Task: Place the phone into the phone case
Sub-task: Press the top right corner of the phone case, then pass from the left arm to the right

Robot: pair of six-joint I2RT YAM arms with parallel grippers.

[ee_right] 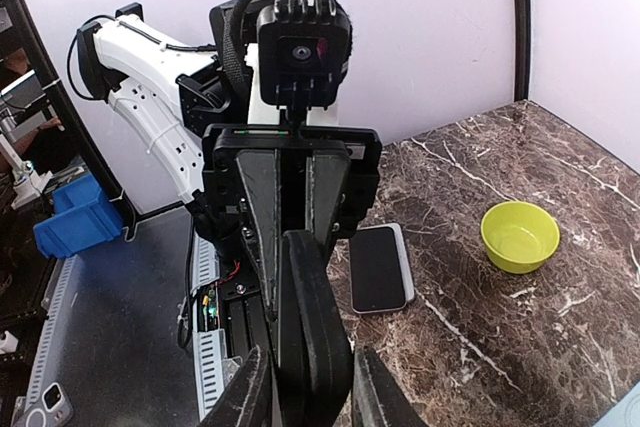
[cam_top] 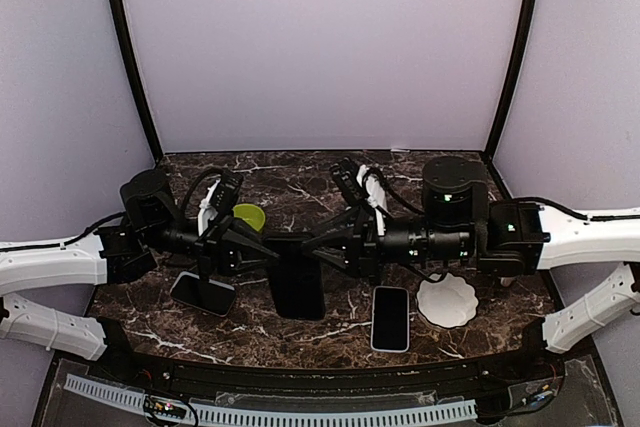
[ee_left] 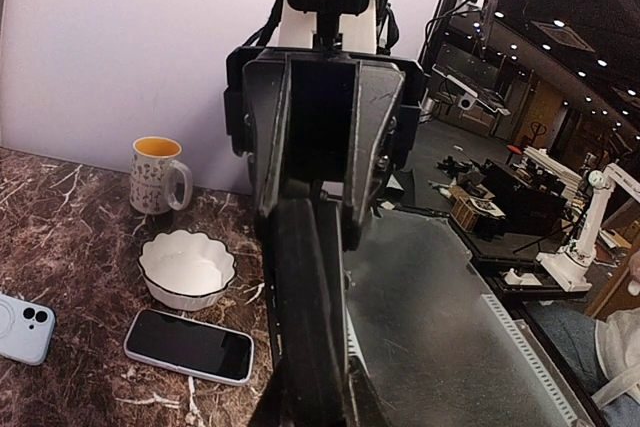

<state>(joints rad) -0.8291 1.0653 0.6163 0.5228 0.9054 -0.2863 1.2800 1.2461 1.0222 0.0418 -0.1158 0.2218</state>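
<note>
A black phone case point(cam_top: 297, 287) hangs between the two arms above the table's middle. My left gripper point(cam_top: 268, 250) is shut on the case's left edge, and the case point(ee_left: 305, 287) runs edge-on out from its fingers point(ee_left: 315, 402). My right gripper point(cam_top: 312, 247) straddles the opposite end. There the case point(ee_right: 312, 327) sits between the jaws point(ee_right: 310, 397), with a gap at one finger point(ee_right: 378, 397). A phone point(cam_top: 391, 318) with a pale rim lies screen up at the front right, apart from both grippers. It also shows in the left wrist view as a phone point(ee_left: 189, 345).
A second dark-screened phone point(cam_top: 203, 293) point(ee_right: 378, 267) lies at the front left. A green bowl point(cam_top: 248, 217) point(ee_right: 519, 235) stands behind the left arm. At the right are a white scalloped bowl point(cam_top: 447, 301) point(ee_left: 187, 267), a patterned mug point(ee_left: 158, 174) and a pale blue phone back point(ee_left: 22, 327).
</note>
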